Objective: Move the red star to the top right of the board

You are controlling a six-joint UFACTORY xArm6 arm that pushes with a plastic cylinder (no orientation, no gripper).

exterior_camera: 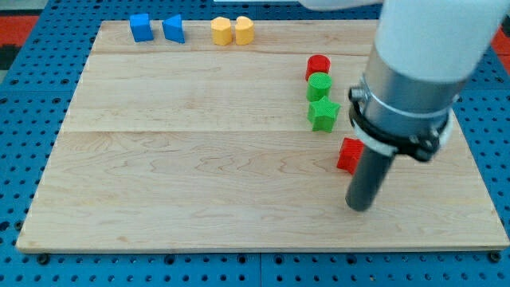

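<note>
The red star lies on the wooden board at the view's right, partly hidden behind the rod. My tip rests on the board just below and slightly right of the red star, close to it. A green star lies above the red star, with a green cylinder and a red cylinder stacked in a column above that.
Two blue blocks and two yellow blocks sit along the board's top edge at the left and middle. The arm's large grey and white body covers the board's upper right.
</note>
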